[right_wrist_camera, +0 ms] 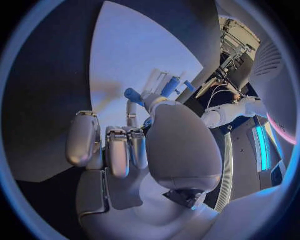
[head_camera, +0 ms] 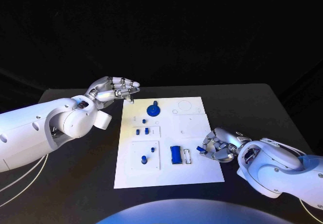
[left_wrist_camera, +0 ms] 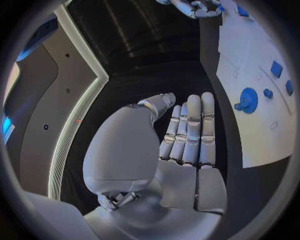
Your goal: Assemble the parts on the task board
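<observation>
The white task board [head_camera: 192, 175] lies mid-table. On it sit a round blue gear [head_camera: 154, 110], several small blue pegs [head_camera: 138, 131], a tall blue block [head_camera: 176, 154] and a blue oval piece [head_camera: 144, 159]. My right hand [head_camera: 219, 145] is at the board's right edge and pinches a small blue part [head_camera: 200, 149] at its fingertips; the right wrist view shows this part [right_wrist_camera: 133, 94] over the board [right_wrist_camera: 131, 50]. My left hand [head_camera: 114, 88] hovers off the board's far left corner. In the left wrist view its fingers [left_wrist_camera: 190, 130] stretch out straight and hold nothing, with the gear [left_wrist_camera: 248, 100] beside them.
The black table [head_camera: 80, 163] surrounds the board. The board's right half has pale recesses [head_camera: 183, 106] near the far edge. My right hand [left_wrist_camera: 197, 7] appears across the board in the left wrist view.
</observation>
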`<state>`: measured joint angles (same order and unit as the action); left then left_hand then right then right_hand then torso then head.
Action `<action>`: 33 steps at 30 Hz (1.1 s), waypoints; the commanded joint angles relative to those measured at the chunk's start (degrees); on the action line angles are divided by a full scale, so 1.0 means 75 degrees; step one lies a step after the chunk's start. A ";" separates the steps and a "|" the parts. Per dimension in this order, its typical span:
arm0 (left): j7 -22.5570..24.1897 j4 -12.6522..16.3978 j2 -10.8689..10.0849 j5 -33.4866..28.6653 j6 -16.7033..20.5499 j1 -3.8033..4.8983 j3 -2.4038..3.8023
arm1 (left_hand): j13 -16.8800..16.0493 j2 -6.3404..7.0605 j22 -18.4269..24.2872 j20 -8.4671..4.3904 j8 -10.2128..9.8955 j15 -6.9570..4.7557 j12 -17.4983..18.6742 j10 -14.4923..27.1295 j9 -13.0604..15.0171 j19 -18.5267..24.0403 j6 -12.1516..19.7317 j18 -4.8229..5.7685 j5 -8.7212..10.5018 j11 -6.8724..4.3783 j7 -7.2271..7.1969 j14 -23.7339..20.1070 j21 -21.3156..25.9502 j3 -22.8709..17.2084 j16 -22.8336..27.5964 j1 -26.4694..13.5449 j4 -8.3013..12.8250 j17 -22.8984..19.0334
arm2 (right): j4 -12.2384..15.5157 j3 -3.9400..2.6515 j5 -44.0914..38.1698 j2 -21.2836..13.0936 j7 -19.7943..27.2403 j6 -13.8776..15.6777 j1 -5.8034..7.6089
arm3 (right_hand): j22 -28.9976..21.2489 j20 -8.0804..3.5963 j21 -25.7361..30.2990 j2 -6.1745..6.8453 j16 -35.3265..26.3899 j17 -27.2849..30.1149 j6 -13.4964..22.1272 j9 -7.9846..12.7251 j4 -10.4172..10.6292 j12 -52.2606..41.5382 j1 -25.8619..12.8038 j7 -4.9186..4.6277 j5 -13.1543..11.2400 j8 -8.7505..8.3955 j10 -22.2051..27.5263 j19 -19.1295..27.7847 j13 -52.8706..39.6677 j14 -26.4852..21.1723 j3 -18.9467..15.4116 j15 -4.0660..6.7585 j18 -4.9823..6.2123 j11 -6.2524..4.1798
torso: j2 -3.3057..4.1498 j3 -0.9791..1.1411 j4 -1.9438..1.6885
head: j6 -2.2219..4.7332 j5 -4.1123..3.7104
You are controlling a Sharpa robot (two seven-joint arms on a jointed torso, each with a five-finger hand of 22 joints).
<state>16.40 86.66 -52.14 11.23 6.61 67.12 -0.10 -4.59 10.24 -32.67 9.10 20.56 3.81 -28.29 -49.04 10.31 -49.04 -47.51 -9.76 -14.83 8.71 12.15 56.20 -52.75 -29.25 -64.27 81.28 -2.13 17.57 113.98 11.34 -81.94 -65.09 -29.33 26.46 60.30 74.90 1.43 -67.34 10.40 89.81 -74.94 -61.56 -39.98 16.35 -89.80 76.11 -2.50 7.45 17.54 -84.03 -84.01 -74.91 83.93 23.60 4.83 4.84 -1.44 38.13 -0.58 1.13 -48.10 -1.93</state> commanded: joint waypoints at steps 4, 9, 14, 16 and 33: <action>0.0042 0.0057 0.0024 -0.0027 -0.0063 0.0005 0.0005 | 0.0001 -0.0041 0.0008 0.0032 0.0023 0.0044 -0.0034 0.0037 0.0009 0.0036 0.0046 -0.0110 -0.0049 0.0003 0.0028 0.0002 0.0033 -0.0038 -0.0006 -0.0057 0.0022 -0.0012 | 0.0028 0.0004 0.0640 0.0219 0.0022 0.0190 0.0017 | 0.1345 -0.0016 -0.0030 0.0017 0.0026 -0.2008 0.0008 -0.0145 0.0007 -0.0026 -0.0141 -0.0030 -0.0020 0.0037 -0.0796 -0.0205 -0.2013 0.0809 0.0052 0.0005 -0.0147 0.0001 | 0.0001 -0.0003 -0.0012 | -0.0046 0.0020; 0.0042 0.0057 0.0018 -0.0018 -0.0059 0.0005 0.0005 | 0.0001 -0.0041 0.0008 0.0032 0.0023 0.0044 -0.0034 0.0037 0.0009 0.0036 0.0046 -0.0110 -0.0049 0.0003 0.0028 0.0002 0.0033 -0.0038 -0.0006 -0.0057 0.0022 -0.0012 | -0.0057 0.0004 0.0822 0.0440 0.0021 0.0117 -0.0038 | 0.1354 -0.0017 -0.0073 0.0016 0.0026 -0.2008 -0.0025 -0.0184 0.0010 -0.0026 -0.0311 -0.0021 -0.0022 0.0056 -0.0796 -0.0218 -0.2013 0.0809 0.0083 0.0009 -0.0153 -0.0006 | 0.0006 -0.0004 0.0005 | -0.0062 0.0031; 0.0041 0.0069 0.0020 -0.0014 -0.0069 0.0005 0.0005 | 0.0001 -0.0041 0.0008 0.0032 0.0023 0.0044 -0.0034 0.0037 0.0009 0.0036 0.0046 -0.0110 -0.0049 0.0003 0.0028 0.0002 0.0033 -0.0038 -0.0006 -0.0057 0.0022 -0.0012 | -0.0189 0.0005 0.0977 0.0677 -0.0010 0.0035 -0.0176 | 0.1361 -0.0023 -0.0103 0.0018 0.0026 -0.2008 -0.0061 -0.0223 0.0016 -0.0026 -0.0516 -0.0010 -0.0026 0.0072 -0.0796 -0.0231 -0.2013 0.0809 0.0097 0.0017 -0.0156 -0.0017 | 0.0007 0.0004 -0.0004 | -0.0068 0.0035; 0.0039 0.0072 0.0020 -0.0013 -0.0071 0.0005 0.0005 | 0.0001 -0.0041 0.0008 0.0032 0.0023 0.0044 -0.0034 0.0037 0.0009 0.0036 0.0046 -0.0110 -0.0049 0.0003 0.0028 0.0002 0.0033 -0.0038 -0.0006 -0.0057 0.0022 -0.0012 | -0.0236 0.0005 0.1028 0.0766 -0.0024 -0.0002 -0.0233 | 0.1360 -0.0024 -0.0099 0.0019 0.0026 -0.2008 -0.0063 -0.0231 0.0016 -0.0026 -0.0570 -0.0009 -0.0028 0.0072 -0.0796 -0.0232 -0.2013 0.0809 0.0098 0.0019 -0.0156 -0.0017 | 0.0010 0.0009 -0.0007 | -0.0074 0.0032; 0.0034 0.0081 0.0011 -0.0008 -0.0076 0.0006 0.0005 | 0.0003 -0.0045 0.0012 0.0033 0.0040 0.0046 -0.0051 0.0052 0.0011 0.0036 0.0051 -0.0108 -0.0049 0.0005 0.0028 0.0000 0.0037 -0.0042 -0.0010 -0.0073 0.0018 -0.0012 | -0.0383 0.0003 0.1110 0.1020 -0.0076 0.0095 -0.0338 | 0.1353 -0.0027 -0.0073 -0.0069 0.0026 -0.2008 -0.0144 -0.0384 0.0038 -0.0026 -0.1597 -0.0017 -0.0074 0.0099 -0.0796 -0.0238 -0.2013 0.0809 -0.0387 0.0015 -0.0153 -0.0011 | 0.0006 0.0009 0.0000 | -0.0073 0.0043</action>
<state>16.32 87.10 -52.13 11.26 6.60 67.12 -0.10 -4.59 10.14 -32.67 9.10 20.56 3.81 -28.29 -49.05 10.30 -49.04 -47.51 -9.76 -14.83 8.71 12.15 56.20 -52.75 -29.25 -64.27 81.18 -2.13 17.57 110.97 11.33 -73.91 -57.65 -29.76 27.28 57.88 74.93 1.44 -67.78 9.94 89.80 -74.91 -62.61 -42.77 16.68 -89.80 64.68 -2.31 7.22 18.41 -84.03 -84.00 -74.90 83.93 21.01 4.82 4.84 -1.43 38.17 -0.52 1.16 -48.67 -1.59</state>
